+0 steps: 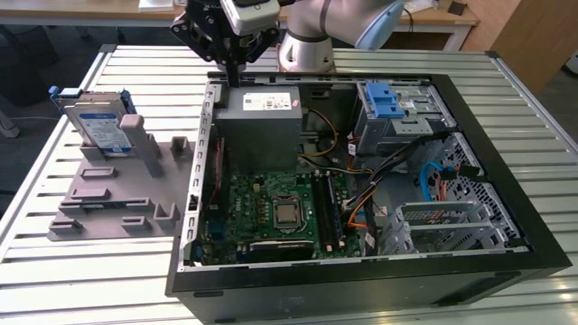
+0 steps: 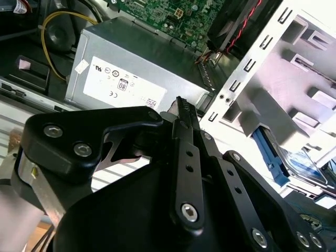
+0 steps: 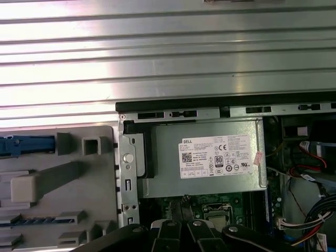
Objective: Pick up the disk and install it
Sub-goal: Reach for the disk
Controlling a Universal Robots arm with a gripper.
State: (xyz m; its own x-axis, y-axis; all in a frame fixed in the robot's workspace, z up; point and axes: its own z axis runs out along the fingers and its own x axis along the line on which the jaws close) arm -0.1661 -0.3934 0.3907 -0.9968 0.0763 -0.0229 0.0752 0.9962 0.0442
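Exterior view: the jaws of the gripper (image 1: 237, 76) are seen closed on nothing. They are held over the computer case (image 1: 361, 291) at the edge nearest the power supply (image 1: 262, 128).

The disk (image 1: 97, 125) is stood on edge in a grey moulded holder (image 1: 118, 196) on the tabletop (image 1: 91, 284). It lies outside the case, on the exterior view's left, well apart from the gripper. The pick-up is judged not yet begun.

For a sound grasp, the jaws should be opened wider than the disk's thin edge. They should be set square across its flat faces, above the holder's posts, so that the blue carrier bracket (image 1: 127, 101) is not levered.

The disk is a flat rectangle of bare silver metal with a glossy blue-and-white label. The bracket is smooth plastic. The tabletop is made of ribbed aluminium slats.
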